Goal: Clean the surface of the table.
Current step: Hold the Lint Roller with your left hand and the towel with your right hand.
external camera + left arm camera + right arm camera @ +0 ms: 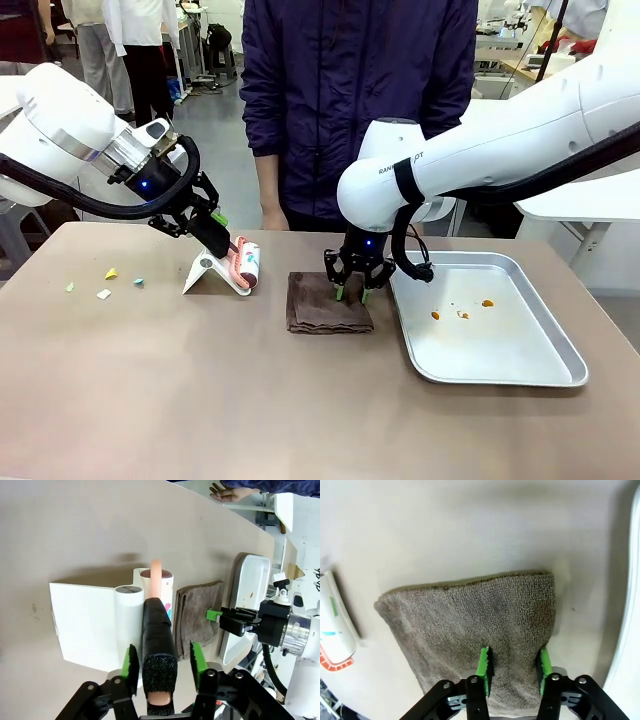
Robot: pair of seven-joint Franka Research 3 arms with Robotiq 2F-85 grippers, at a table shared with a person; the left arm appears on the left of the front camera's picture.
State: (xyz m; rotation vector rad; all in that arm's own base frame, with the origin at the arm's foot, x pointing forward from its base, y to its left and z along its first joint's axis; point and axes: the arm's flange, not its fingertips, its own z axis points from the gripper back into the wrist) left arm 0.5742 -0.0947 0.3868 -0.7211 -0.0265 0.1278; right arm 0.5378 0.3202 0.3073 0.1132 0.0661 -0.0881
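The taupe-brown table (200, 400) carries small coloured paper scraps (110, 273) at its left. A lint roller (247, 265) rests on a white stand (205, 272); my left gripper (222, 238) is closing on its black handle (159, 640), green pads on either side. A folded brown cloth (320, 310) lies at the middle. My right gripper (353, 293) points straight down onto the cloth's right edge, its pads pressed into the cloth (470, 615) with fabric between them.
A silver metal tray (500, 345) sits to the right of the cloth and holds a few orange crumbs (460, 314). A person in a dark jacket stands at the far edge, one hand (272, 218) hanging near the table. The near half of the table is bare.
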